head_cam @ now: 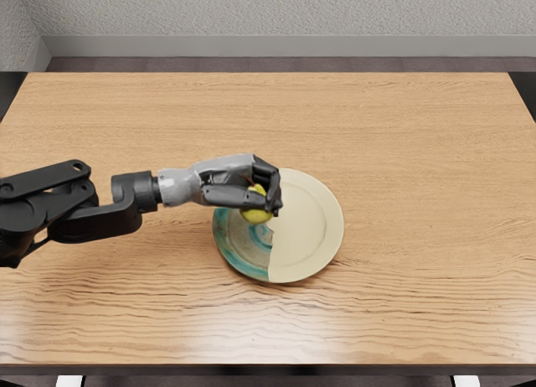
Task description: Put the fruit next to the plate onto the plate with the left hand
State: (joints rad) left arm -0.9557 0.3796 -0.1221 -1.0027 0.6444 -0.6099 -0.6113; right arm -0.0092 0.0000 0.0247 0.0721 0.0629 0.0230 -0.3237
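We find the left robot hand (pixel 243 187) clasping the small yellow-green fruit (pixel 255 213) above the round cream-and-teal plate (pixel 311 226), ten o'clock side, apparently positioned for release.

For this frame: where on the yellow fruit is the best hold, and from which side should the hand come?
Probably around the yellow fruit's rounded body, from above and the left, as the left hand wraps it now. It is small and roundish, with no handle-like part, and the plate sits right beneath, leaving little room from below.
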